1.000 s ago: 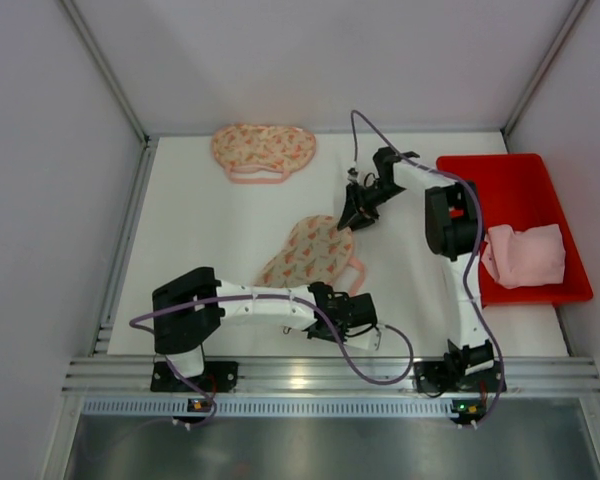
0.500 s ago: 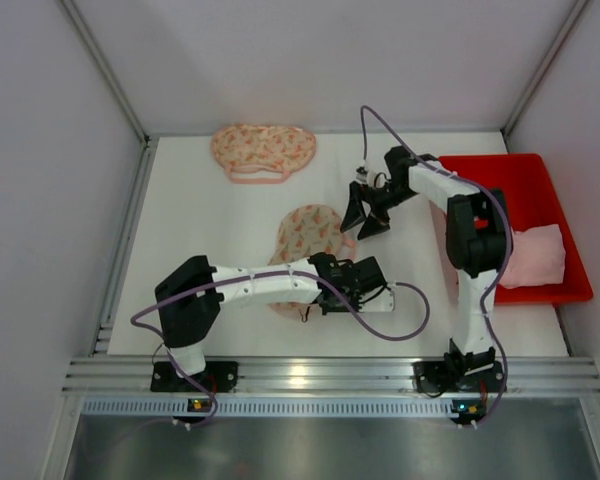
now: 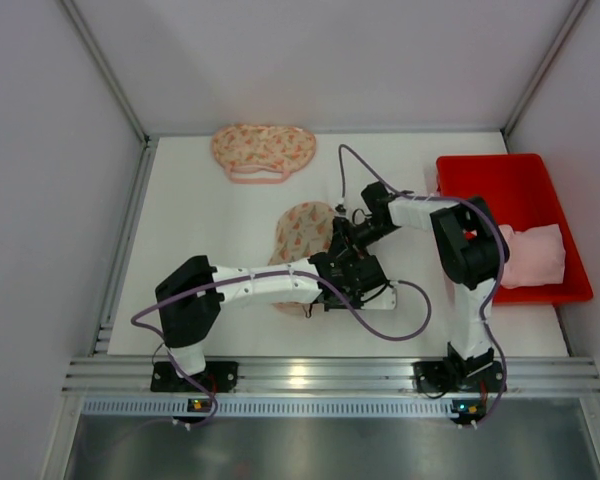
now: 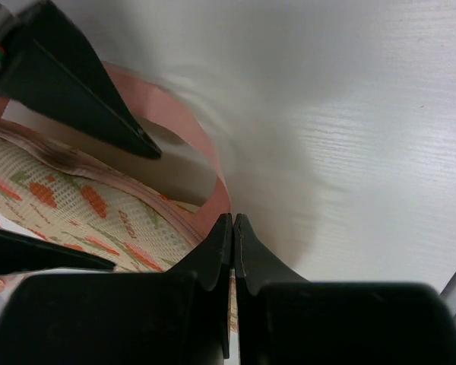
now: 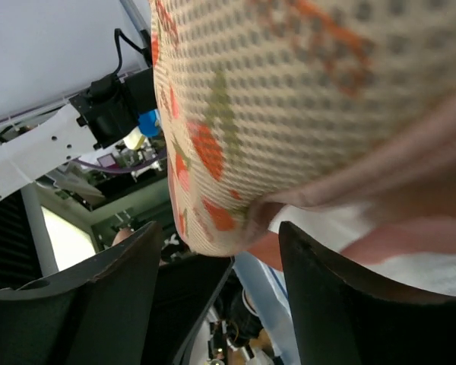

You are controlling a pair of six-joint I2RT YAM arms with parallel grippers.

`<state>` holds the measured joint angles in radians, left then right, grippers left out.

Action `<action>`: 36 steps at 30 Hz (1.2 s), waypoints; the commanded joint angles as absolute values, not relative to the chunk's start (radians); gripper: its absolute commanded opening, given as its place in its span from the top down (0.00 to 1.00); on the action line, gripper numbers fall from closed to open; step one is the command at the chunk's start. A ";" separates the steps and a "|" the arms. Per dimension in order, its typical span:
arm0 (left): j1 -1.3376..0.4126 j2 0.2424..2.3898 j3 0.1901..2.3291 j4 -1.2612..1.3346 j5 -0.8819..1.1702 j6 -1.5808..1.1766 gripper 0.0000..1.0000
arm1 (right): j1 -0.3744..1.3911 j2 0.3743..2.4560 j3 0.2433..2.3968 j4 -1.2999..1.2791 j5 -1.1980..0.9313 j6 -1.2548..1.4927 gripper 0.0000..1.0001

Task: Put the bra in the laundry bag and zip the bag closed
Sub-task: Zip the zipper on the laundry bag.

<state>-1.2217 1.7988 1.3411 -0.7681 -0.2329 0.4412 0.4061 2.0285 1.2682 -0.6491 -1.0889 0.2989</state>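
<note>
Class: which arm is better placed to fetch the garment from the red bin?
Right. The right gripper is open, on the red bin's side; the left gripper is shut on the laundry bag.

no words, numbers, labels or brand marks can be read in any view; the laundry bag [image 3: 302,228] carries only an orange-and-green print, with no lettering.
</note>
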 commanded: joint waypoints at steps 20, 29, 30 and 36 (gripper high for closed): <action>-1.336 1.595 1.103 -0.778 -0.041 0.428 1.00 | 0.376 2.252 1.700 -0.845 -1.028 0.147 1.00; -1.309 1.678 1.232 -0.769 -0.155 0.411 1.00 | 0.376 2.175 1.608 -0.836 -1.032 0.169 0.26; -1.296 1.687 1.245 -0.758 -0.170 0.407 1.00 | 0.374 2.162 1.571 -0.842 -1.034 0.163 0.23; -1.221 1.747 1.331 -0.724 -0.207 0.413 1.00 | 0.373 2.071 1.432 -0.870 -1.077 0.117 0.24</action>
